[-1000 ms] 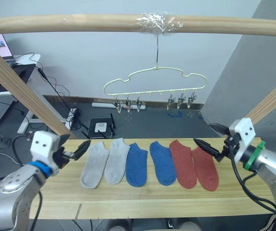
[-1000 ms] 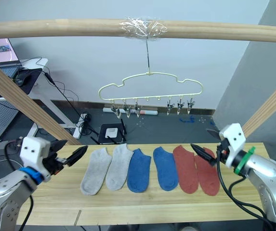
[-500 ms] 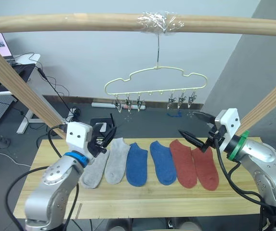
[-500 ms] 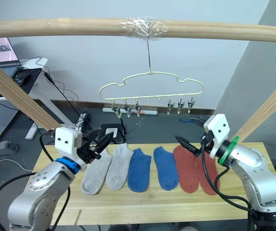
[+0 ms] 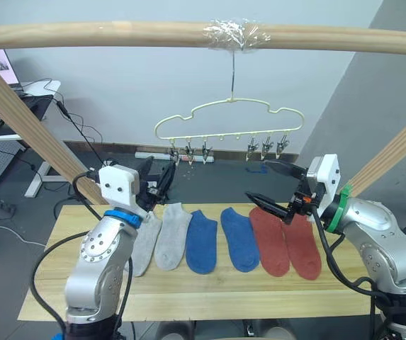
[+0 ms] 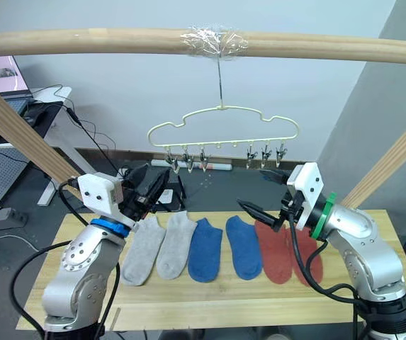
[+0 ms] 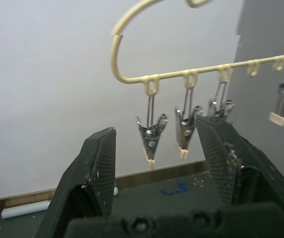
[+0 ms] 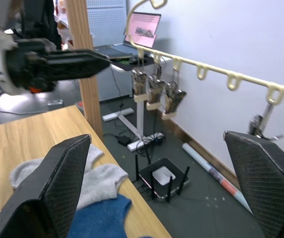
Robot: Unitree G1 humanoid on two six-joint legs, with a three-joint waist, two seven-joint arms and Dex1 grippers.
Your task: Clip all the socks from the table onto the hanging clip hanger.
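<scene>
Six socks lie side by side on the table [image 5: 224,292]: two grey [image 5: 172,234], two blue [image 5: 201,242] and two rust red [image 5: 269,242]. Above and behind them the pale yellow clip hanger [image 5: 228,117] hangs from the top beam, its metal clips [image 5: 188,151] empty. My left gripper [image 5: 161,173] is raised over the grey socks, open and empty, pointing at the hanger's left clips [image 7: 151,136]. My right gripper [image 5: 257,179] hovers open and empty above the inner red sock, below the hanger's right clips [image 5: 266,147].
A round wooden beam [image 5: 117,32] crosses overhead, with slanted beams at the left [image 5: 25,120] and right [image 5: 395,151]. Behind the table are floor cables [image 5: 93,145] and a desk with a laptop [image 5: 1,74].
My left gripper rose from beside the table's left end to just under the hanger's left clips. My right gripper moved left and up, from beside the red socks to above them.
</scene>
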